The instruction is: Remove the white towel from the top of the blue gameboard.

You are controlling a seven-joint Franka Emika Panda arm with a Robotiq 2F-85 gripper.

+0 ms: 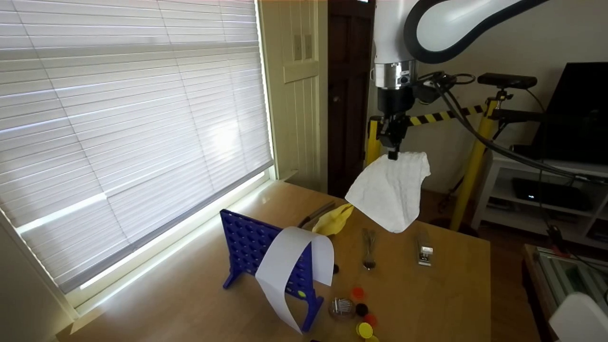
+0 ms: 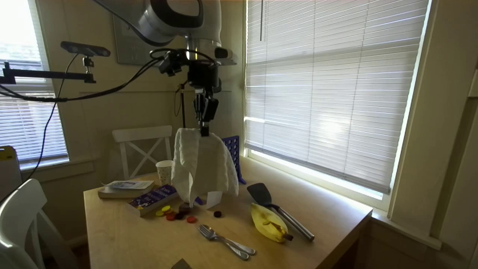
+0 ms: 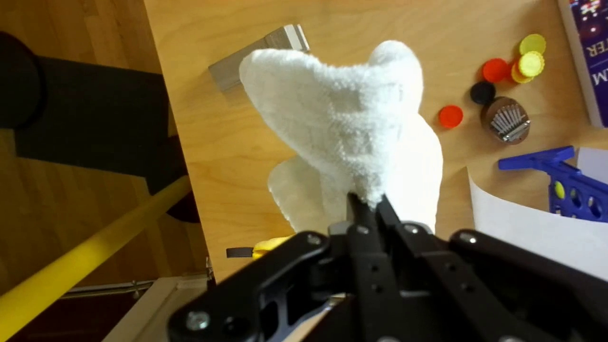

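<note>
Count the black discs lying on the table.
2. One black disc lies between a red disc and the round piece with metal tines; another black disc lies near the curved white paper. Others may be hidden behind the white towel.

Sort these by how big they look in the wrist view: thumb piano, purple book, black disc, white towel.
White towel, helped by being nearer the camera
Purple book, counting only the part in frame
Thumb piano
Black disc
</note>
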